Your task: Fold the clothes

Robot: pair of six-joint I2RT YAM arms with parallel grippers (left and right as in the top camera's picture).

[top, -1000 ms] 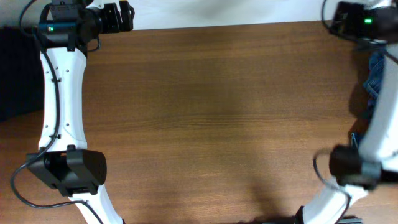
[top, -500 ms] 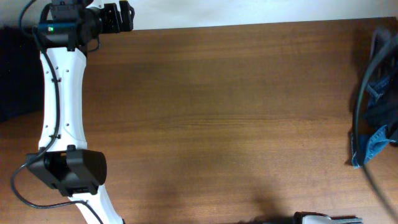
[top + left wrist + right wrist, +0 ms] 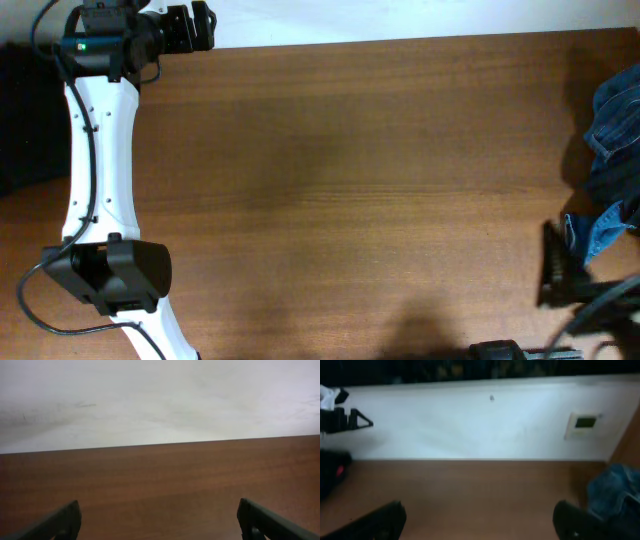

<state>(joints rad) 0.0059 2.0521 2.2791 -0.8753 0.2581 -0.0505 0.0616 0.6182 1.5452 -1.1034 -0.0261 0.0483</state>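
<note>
Wooden table [image 3: 350, 200] with the clothes [image 3: 612, 120], a crumpled heap of blue denim and darker fabric, lying at its right edge and partly cut off by the overhead view, well apart from the bare middle. Likely hazards: the heap sits so near the edge that a pull in the wrong direction could drag it off the table; a pinch into the bunched pile may catch several layers or a loose fold rather than a waistband or hem, so the garment would come up twisted; with only one arm near it, the cloth may trail instead of spreading flat. The left arm [image 3: 95, 170] stretches along the table's left side, its left gripper [image 3: 160, 522] at the far-left corner, high over the wood and facing the wall [image 3: 160, 400], well apart from the clothes. The right arm [image 3: 560, 265] shows only as dark parts at the near-right corner, just beside the heap; the right gripper [image 3: 480, 522] looks across the table with the denim at the right of its view. Both pairs of fingers [image 3: 62, 522] stand spread wide, released, grasping nothing
</note>
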